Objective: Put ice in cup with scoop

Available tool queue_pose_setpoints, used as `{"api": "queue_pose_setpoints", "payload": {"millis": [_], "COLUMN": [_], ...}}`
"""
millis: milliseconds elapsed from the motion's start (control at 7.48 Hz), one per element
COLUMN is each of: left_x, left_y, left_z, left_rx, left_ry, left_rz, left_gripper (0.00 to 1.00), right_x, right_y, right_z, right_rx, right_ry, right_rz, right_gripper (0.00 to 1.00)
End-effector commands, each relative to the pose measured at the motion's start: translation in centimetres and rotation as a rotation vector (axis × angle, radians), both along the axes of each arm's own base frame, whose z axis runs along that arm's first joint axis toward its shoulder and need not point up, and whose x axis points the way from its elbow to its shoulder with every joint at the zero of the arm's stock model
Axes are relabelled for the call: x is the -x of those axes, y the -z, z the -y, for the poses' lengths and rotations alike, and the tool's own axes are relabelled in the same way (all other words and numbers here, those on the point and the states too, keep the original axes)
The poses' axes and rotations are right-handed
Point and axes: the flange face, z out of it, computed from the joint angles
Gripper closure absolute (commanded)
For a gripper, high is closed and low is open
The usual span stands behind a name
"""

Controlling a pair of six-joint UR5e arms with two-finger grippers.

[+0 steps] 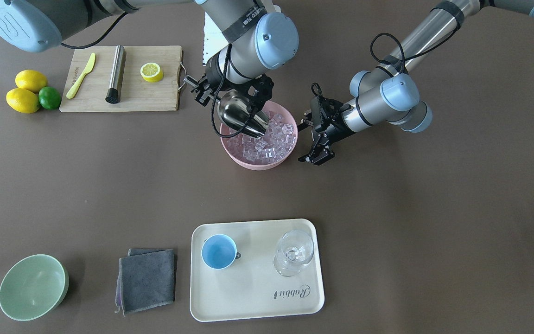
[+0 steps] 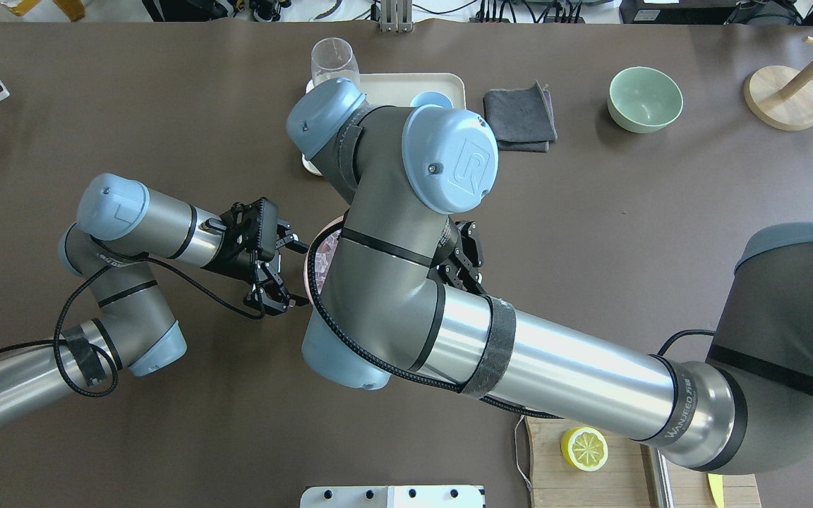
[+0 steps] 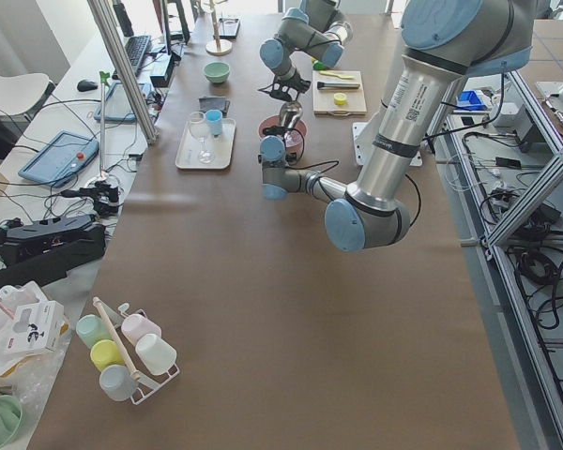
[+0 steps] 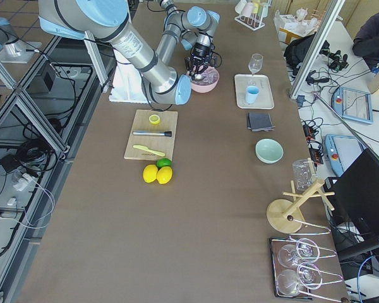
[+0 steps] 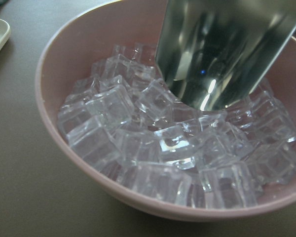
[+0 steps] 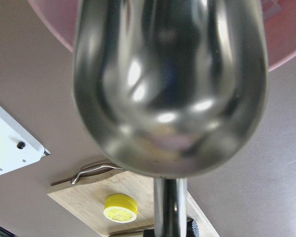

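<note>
My right gripper [image 1: 211, 90] is shut on the handle of the shiny steel scoop [image 1: 241, 116]. The scoop's trough slants down into the ice [image 1: 271, 139] that fills a pink bowl [image 1: 257, 163]. The left wrist view shows the scoop [image 5: 222, 49] with its lip pushed among the clear cubes of ice [image 5: 158, 143]. In the right wrist view I see mostly the scoop's underside [image 6: 167, 84]. My left gripper [image 1: 308, 141] stands open just beside the bowl's rim and holds nothing. The light-blue cup [image 1: 219, 251] sits upright and empty on a cream tray [image 1: 257, 297].
A clear stemmed glass [image 1: 294, 253] shares the tray. A grey cloth [image 1: 147, 279] and a pale-green bowl [image 1: 33, 286] lie beside it. By the robot, a cutting board [image 1: 155, 99] carries a yellow knife [image 1: 81, 74], a steel rod [image 1: 116, 73] and a lemon half [image 1: 151, 72].
</note>
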Motion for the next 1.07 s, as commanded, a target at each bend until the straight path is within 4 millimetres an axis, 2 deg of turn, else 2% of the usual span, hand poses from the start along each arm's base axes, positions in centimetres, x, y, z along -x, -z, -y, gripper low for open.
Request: {"api": "queue_pose_setpoints", "payload": {"millis": [0,267,535,936], "left_x": [0.0,0.0,0.0,0.0], "left_y": [-0.1,-0.2,-0.2,-0.1], "left_z": [0.0,0.0,0.0,0.0], "left_rx": [0.001,0.002,0.001,0.0], "left_ry": [0.0,0.0,-0.001,0.001], "left_rz": [0.001,0.002,0.002,0.001], "left_gripper": [0.02,0.02,0.02,0.02], "right_x": [1.8,2.7,4.2,4.7], "right_y": [-1.0,-0.7,-1.5,-1.3], "right_z": [0.0,0.5,1.1,1.2], "right_rx": [0.134,0.149,0.162,0.167], "right_ry": [-0.096,-0.099,-0.099,-0.114], "right_rz": [-0.049,-0.061,-0.071,-0.046], "right_gripper": [1.0,1.0,1.0,1.0]}}
